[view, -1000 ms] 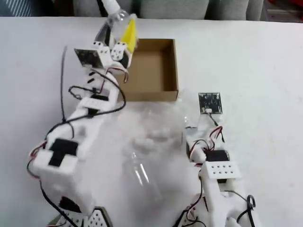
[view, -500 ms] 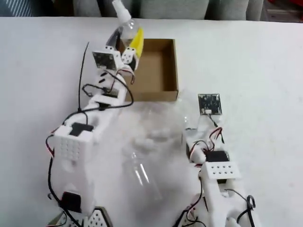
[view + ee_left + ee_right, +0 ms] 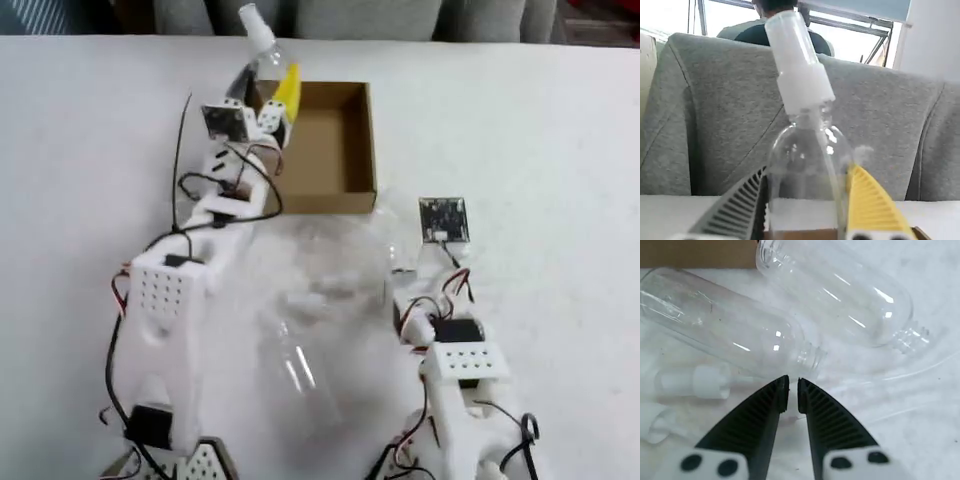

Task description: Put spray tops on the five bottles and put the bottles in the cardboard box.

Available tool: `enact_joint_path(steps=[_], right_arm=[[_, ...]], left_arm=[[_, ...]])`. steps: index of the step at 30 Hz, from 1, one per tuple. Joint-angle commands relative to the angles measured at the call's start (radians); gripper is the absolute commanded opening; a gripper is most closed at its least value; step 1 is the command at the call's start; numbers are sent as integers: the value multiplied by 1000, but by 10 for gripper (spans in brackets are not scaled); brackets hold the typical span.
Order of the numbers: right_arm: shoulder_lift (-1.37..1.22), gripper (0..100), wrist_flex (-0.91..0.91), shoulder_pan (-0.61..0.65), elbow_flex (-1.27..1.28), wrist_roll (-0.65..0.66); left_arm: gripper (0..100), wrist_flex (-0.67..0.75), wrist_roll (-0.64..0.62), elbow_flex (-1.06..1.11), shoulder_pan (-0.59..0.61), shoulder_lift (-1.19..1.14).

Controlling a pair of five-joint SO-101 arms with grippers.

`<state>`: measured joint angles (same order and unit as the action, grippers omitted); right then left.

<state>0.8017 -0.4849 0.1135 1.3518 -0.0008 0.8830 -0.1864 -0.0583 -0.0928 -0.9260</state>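
Observation:
My left gripper (image 3: 268,84) is shut on a clear bottle (image 3: 807,175) that carries a white spray top (image 3: 800,70). It holds the bottle (image 3: 262,58) upright and a little tilted over the far left corner of the cardboard box (image 3: 352,150). My right gripper (image 3: 789,390) is shut with nothing in it, low over the table. Just past its tips lie two clear uncapped bottles, one (image 3: 725,325) nearer and one (image 3: 840,287) farther. A loose white spray top (image 3: 695,382) lies beside the tips. Another clear bottle (image 3: 300,375) lies on the table nearer the front.
A small dark circuit board (image 3: 443,218) sits on the right arm, right of the box. Loose white spray tops (image 3: 320,290) lie in the middle of the table. A grey sofa (image 3: 715,115) stands behind the table's far edge.
My left arm has swung right and slightly nearer the front, carrying the capped bottle toward the box's far left corner. The right arm has kept still.

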Motion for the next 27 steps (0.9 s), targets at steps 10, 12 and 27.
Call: enact_joint_path(steps=[10,12,27], right_arm=[[16,17,18,-4,-11,0],[16,17,18,-4,-11,0],[16,18,18,-4,-11,0]], left_arm=[[24,0,12,-87,22,-21],[24,-2,12,-86,25,-22],[24,0,161,40,31,-8]])
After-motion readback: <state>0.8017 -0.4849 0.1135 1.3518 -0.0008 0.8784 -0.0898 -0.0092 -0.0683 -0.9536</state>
